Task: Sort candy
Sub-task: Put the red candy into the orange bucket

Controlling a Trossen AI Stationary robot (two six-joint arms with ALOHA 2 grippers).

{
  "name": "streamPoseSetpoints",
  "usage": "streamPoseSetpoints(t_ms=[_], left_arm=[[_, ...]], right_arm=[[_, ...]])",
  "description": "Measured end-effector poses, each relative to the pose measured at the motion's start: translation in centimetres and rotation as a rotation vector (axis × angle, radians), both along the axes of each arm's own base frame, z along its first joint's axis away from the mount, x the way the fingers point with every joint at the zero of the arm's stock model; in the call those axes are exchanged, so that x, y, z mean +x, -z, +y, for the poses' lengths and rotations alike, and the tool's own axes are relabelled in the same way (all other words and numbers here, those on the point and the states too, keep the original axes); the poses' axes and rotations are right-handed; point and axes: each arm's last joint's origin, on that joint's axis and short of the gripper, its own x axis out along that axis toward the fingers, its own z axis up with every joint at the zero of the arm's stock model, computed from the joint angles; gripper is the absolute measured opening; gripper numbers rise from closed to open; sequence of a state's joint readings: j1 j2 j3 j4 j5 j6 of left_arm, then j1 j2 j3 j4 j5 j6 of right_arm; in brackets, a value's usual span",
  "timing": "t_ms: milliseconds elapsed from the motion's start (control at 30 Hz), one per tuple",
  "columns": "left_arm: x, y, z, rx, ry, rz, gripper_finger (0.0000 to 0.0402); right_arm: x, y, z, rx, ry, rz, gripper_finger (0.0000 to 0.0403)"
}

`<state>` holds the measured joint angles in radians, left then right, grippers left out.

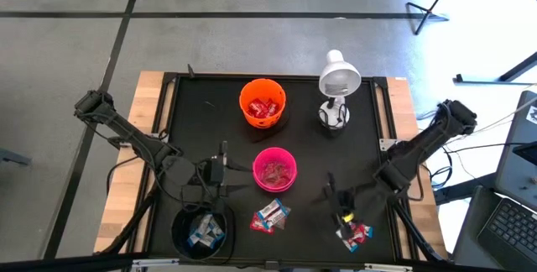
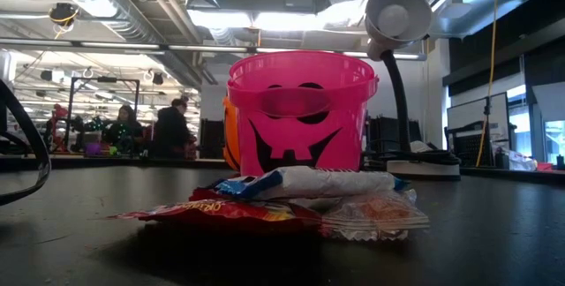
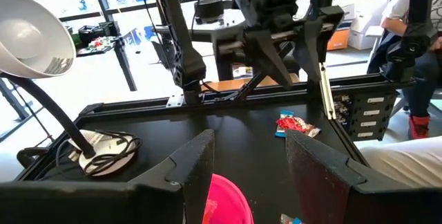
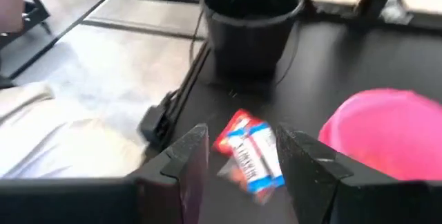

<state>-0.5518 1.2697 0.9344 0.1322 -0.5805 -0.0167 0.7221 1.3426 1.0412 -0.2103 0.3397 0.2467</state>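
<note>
Candy lies in two small heaps near the table's front edge: one (image 1: 270,216) in front of the pink bowl (image 1: 275,170), one (image 1: 354,234) at the front right. More candy fills the orange bowl (image 1: 263,102), the pink bowl and the black bowl (image 1: 201,232). My left gripper (image 1: 228,170) hovers open just left of the pink bowl (image 3: 222,202), nothing between its fingers. My right gripper (image 1: 334,198) hovers open, right of the middle heap (image 4: 248,156) and pointing toward it, apart from it. The low view shows this heap (image 2: 291,202) resting on the tabletop.
A white desk lamp (image 1: 338,87) stands at the far right of the black table, its cable beside its base (image 3: 103,148). The black bowl (image 4: 252,16) sits at the front left corner. People stand in the room beyond (image 2: 168,131).
</note>
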Motion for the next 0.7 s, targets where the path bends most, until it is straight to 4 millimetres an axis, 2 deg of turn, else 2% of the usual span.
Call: streamPoseSetpoints(t_ms=[167, 400, 567, 700], left_arm=[[0.0, 0.0, 0.0, 0.0, 0.001, 0.0, 0.017], [0.0, 0.0, 0.0, 0.0, 0.004, 0.0, 0.017], [0.0, 0.1, 0.0, 0.004, 0.003, 0.007, 0.017], [0.0, 0.1, 0.0, 0.005, 0.003, 0.01, 0.017]], right_arm=[[-1.8, 2.2, 2.0, 0.072, 0.015, 0.207, 0.0168], [-5.8, 5.0, 4.5, 0.21, 0.123, 0.591, 0.0168], [-8.4, 6.8, 5.8, 0.207, 0.224, 0.786, 0.0168], [-9.4, 8.2, 6.7, 0.173, 0.267, 0.856, 0.0168]])
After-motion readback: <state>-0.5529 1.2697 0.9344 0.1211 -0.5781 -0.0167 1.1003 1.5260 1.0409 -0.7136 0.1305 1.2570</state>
